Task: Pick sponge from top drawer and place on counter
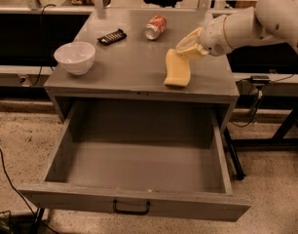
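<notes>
The pale yellow sponge (177, 70) is upright over the right part of the grey counter (124, 69), its lower end at or just above the surface. My gripper (184, 50) comes in from the right on a white arm and is opening at the sponge's upper end. The top drawer (134, 202) is pulled wide open below the counter, with a dark handle (131, 208) at front centre. Its inside is bare.
A white bowl (75, 57) stands at the counter's left front. A dark snack packet (112, 36) and a red soda can (155, 27) on its side lie further back. Cables run over the floor to the left and right.
</notes>
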